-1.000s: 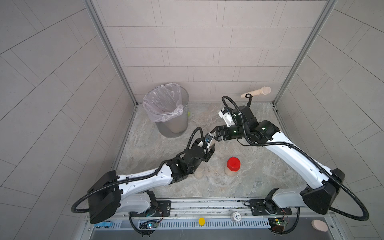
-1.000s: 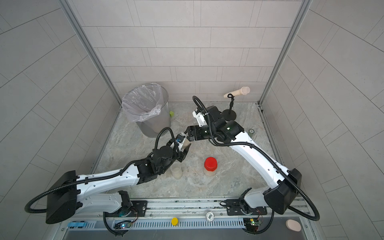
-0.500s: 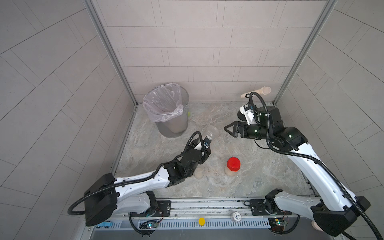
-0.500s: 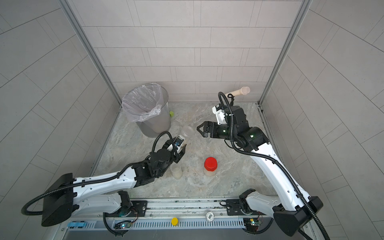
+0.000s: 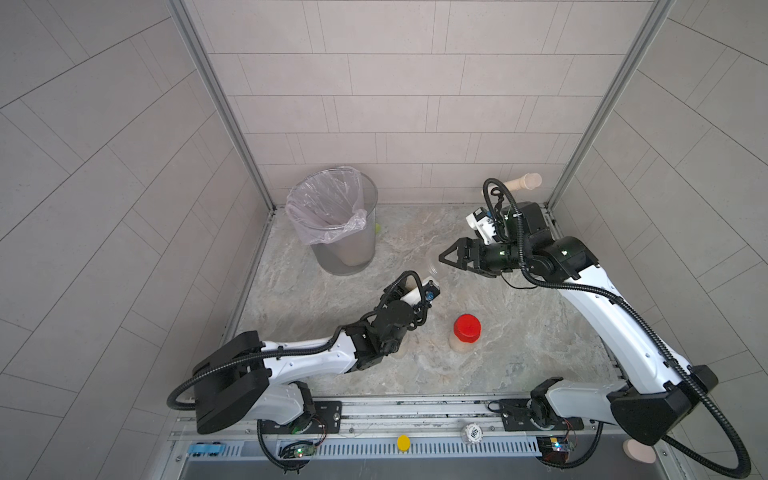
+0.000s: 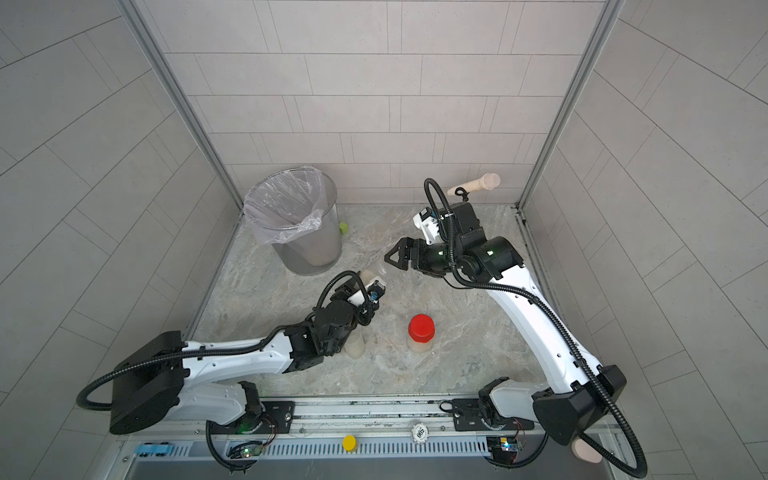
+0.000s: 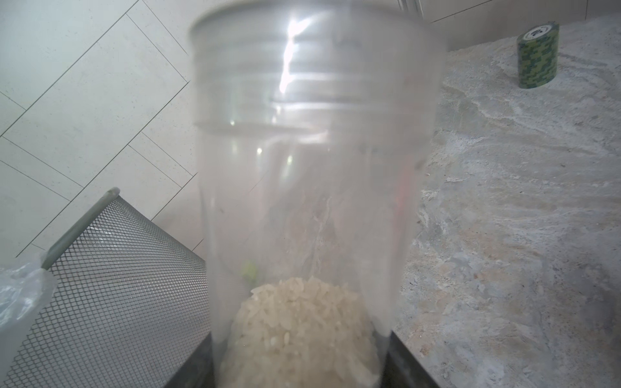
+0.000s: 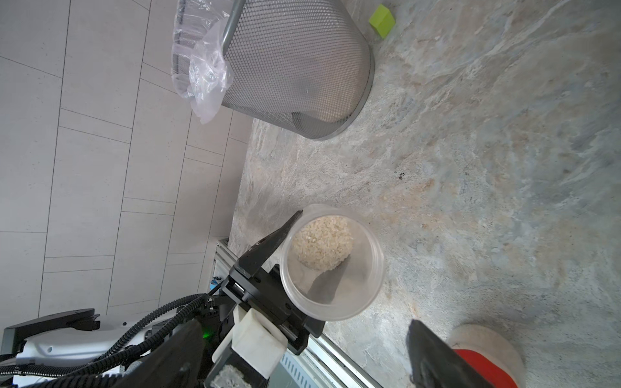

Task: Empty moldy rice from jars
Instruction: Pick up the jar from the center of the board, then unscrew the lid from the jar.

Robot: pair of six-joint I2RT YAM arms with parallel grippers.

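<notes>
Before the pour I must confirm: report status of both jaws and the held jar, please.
Left gripper: jaws shut on open jar, rice inside. Right gripper: jaws open, empty, near jar mouth. Red-lid jar stands aside from path to bin.

red lid (image 5: 467,328), clear jar (image 7: 302,134), beige rice (image 8: 322,247), green pixel-patterned cylinder (image 7: 537,55)

Bright, soft and even all over, only faint shadows on the floor (image 5: 519,332), tiles (image 5: 104,145) (image 6: 83,145) bowing at the edges in both top views, jar (image 7: 302,151) blurred up close with a white glare streak, bin (image 7: 117,285) mesh sharp beside it.
</notes>
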